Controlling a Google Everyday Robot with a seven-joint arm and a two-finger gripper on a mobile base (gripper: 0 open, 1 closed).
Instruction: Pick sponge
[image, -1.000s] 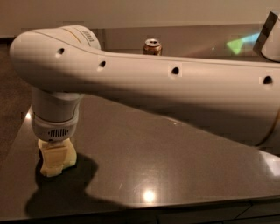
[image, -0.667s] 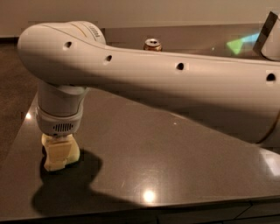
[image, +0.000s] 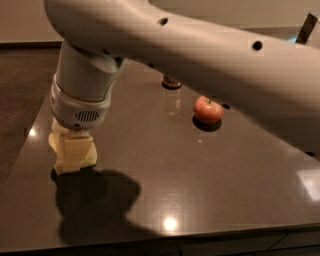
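My gripper (image: 74, 150) hangs down at a slant from the white wrist at the left of the dark table (image: 200, 190). Its pale yellow blocky end is clear of the tabletop, with its shadow spreading in front of it. I cannot make out the sponge as a separate thing; it is either hidden under the gripper or merged with its pale yellow end. My white arm crosses the whole top of the view.
A red apple (image: 208, 110) sits on the table right of centre. The base of a can (image: 171, 82) shows behind it, partly hidden by the arm. The table's left and front edges are close to the gripper.
The arm has risen in the view and uncovered the apple. The gripper now sits a little higher and further right in the picture, and the can shows its base instead of its top.
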